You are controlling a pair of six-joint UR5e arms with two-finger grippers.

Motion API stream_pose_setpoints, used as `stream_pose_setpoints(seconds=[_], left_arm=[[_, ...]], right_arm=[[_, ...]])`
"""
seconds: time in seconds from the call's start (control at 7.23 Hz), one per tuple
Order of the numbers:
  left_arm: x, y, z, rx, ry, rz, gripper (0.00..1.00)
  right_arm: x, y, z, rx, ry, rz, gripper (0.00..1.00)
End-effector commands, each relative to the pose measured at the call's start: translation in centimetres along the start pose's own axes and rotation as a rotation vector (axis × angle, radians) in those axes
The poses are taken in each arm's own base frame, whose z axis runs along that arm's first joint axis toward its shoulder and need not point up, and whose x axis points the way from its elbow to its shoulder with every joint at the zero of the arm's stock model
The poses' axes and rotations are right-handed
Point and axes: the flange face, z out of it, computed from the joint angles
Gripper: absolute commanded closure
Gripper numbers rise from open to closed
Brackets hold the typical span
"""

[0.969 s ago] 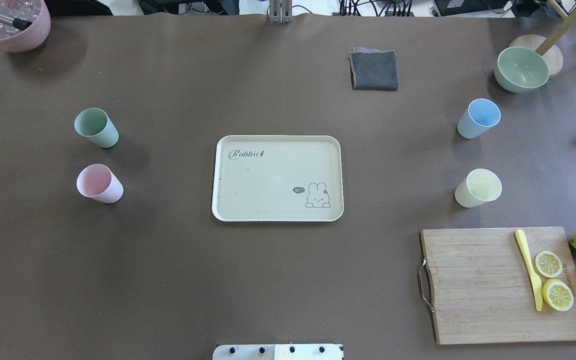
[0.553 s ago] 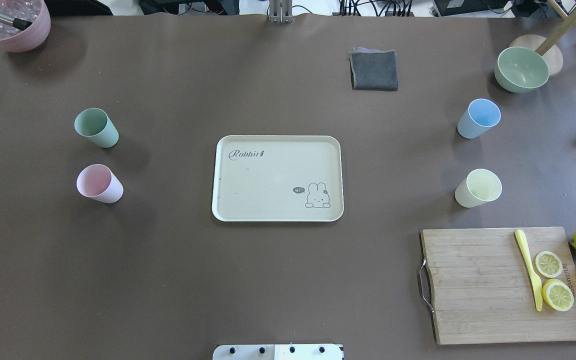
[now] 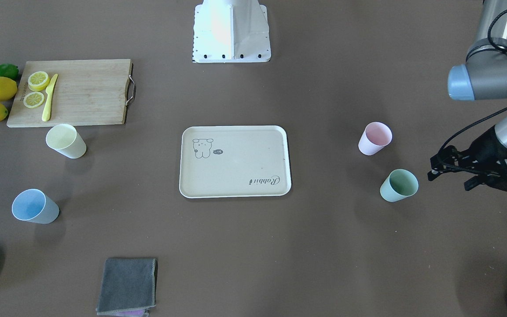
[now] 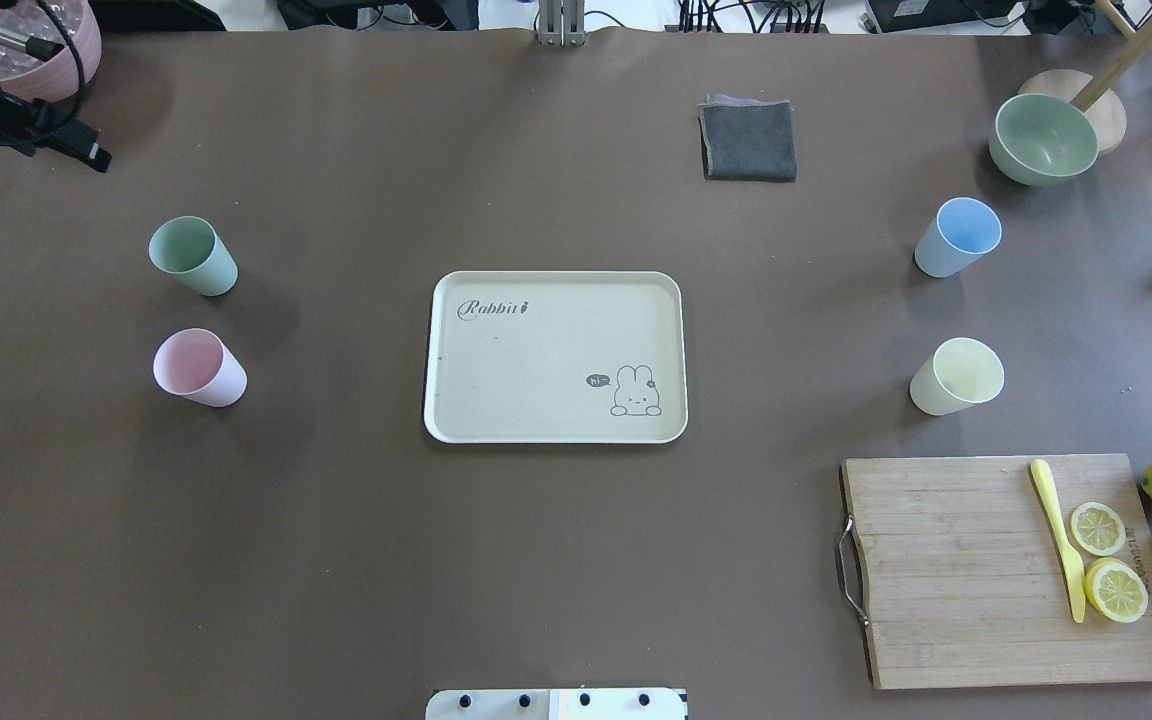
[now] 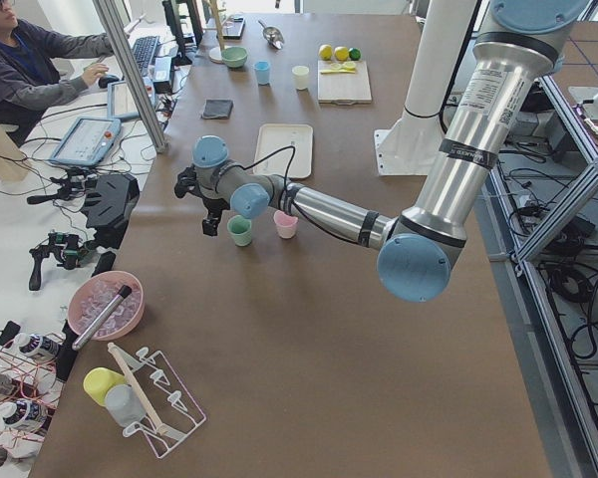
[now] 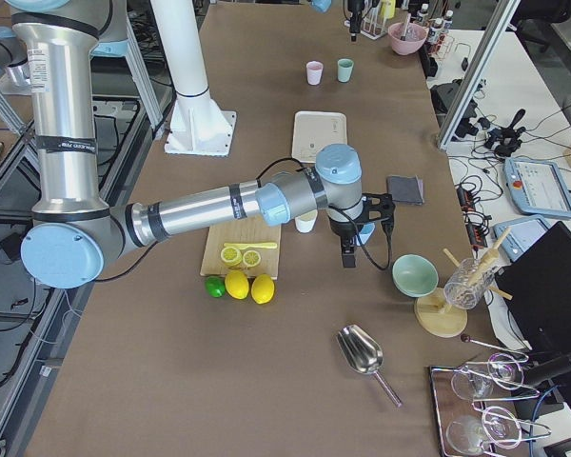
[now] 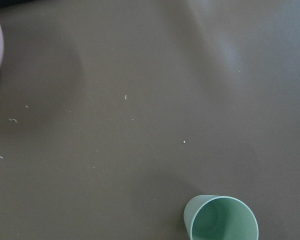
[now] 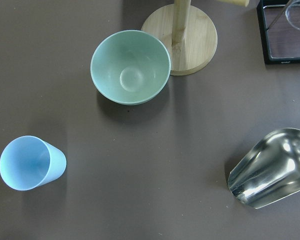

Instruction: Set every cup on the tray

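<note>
1. Brown bench (image 4: 576,560) seen from above, with a cream tray (image 4: 536,370) lying flat at its middle and nothing on it.
2. The tray's long axis runs side to side across the bench. Its "Rabbit" script reads upright from the robot's side, with the bunny at the near right corner.
3. Four cups stand upright on the bench, mouths up and long axes vertical, all well apart from the tray. Mint (image 4: 192,256) and pink (image 4: 199,367) are on the robot's left. Blue (image 4: 957,237) and yellow (image 4: 956,376) are on its right.
4. The left gripper (image 3: 449,172) hovers near the mint cup, on the side away from the tray. Its jaws are spread wide.
5. The right gripper (image 6: 350,249) hangs beyond the blue cup, showing only in a side view. Its jaws are spread wide too.
6. No cup has been placed yet, so the whole task remains.
7. Risk: these cups look light and tall, so a jaw that clips a rim on the way down would likely tip one over.
8. Risk: pink stands near mint, and a wide or skewed approach could knock it.
9. Risk: a cup carried too low could catch the tray's raised rim and topple.
10. Risk: on the right, the green bowl (image 4: 1042,138) sits near blue and the wooden board (image 4: 946,570) near yellow, which crowds the approach.
</note>
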Motion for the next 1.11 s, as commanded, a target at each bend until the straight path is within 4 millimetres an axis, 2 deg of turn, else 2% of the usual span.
stream_pose_setpoints(seconds=[0.0, 0.14, 0.28, 0.55, 0.69, 0.97], left_arm=[[0.8, 0.8, 2.5, -0.019, -0.014, -0.020, 0.12], [0.6, 0.7, 3.4, -0.032, -0.018, -0.023, 0.23], [0.7, 0.7, 3.4, -0.032, -0.017, -0.021, 0.24], [2.0, 1.6, 5.4, -0.046, -0.037, -0.001, 0.25], [3.0, 2.1, 6.5, -0.058, -0.037, 0.003, 0.32], [2.3, 2.6, 8.5, -0.059, -0.055, 0.015, 0.81]], right_arm=[[-0.1, 0.3, 0.5, -0.004, 0.004, 0.010, 0.00], [-0.2, 0.4, 0.5, -0.006, 0.002, 0.009, 0.00], [-0.3, 0.4, 0.6, -0.007, 0.002, 0.008, 0.00], [-0.2, 0.5, 0.6, -0.007, 0.002, 0.005, 0.00], [-0.3, 0.5, 0.5, -0.005, 0.001, 0.004, 0.00], [-0.3, 0.5, 0.6, -0.006, 0.002, 0.005, 0.00]])
